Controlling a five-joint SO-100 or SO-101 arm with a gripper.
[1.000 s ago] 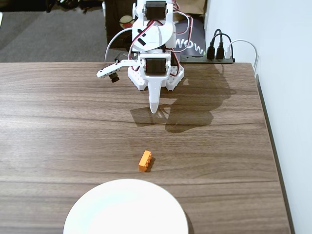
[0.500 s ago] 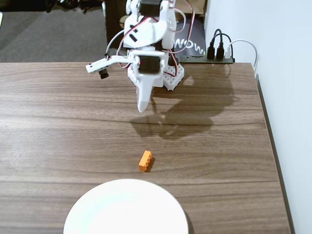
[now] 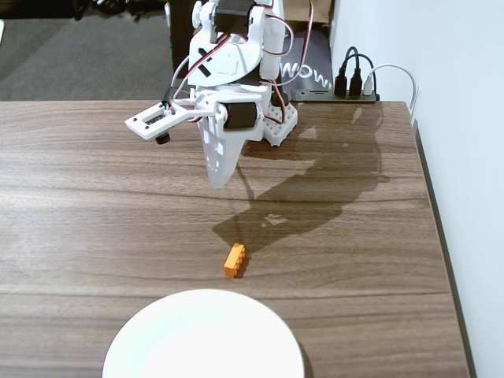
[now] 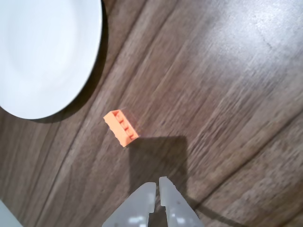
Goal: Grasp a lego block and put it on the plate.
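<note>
A small orange lego block (image 3: 234,260) lies on the wooden table just beyond the white plate (image 3: 202,336) at the near edge of the fixed view. In the wrist view the lego block (image 4: 120,127) sits right of the plate (image 4: 42,52) and a little ahead of the fingertips. My white gripper (image 3: 218,177) hangs above the table, well back from the block, pointing down. Its jaws are shut, tips nearly touching, with nothing between them (image 4: 157,183).
The arm's base (image 3: 268,118) stands at the table's far edge, with a power strip and cables (image 3: 354,83) behind it. A white wall (image 3: 465,157) runs along the table's right edge in the fixed view.
The arm has lifted and swung the gripper slightly left in the fixed view and toward the block. Its shadow now reaches the block. Block and plate have not moved.
</note>
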